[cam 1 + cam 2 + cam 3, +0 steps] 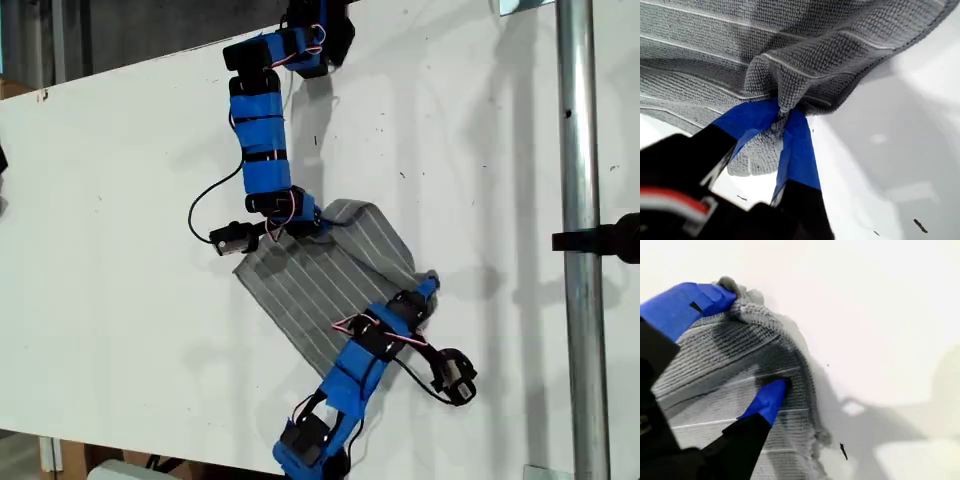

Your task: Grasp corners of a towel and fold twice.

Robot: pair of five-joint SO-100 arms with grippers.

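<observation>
Risk: towel (320,275) slip | first gripper (782,120) pinched shut on bunched edge, thin bite | second gripper (747,342) jaws part open astride fold, grip unclear

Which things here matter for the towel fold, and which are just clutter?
Job: towel; my first claw, pinching it; my second claw, at a corner; table.
Lying about: metal pole; black clamp on it.
</observation>
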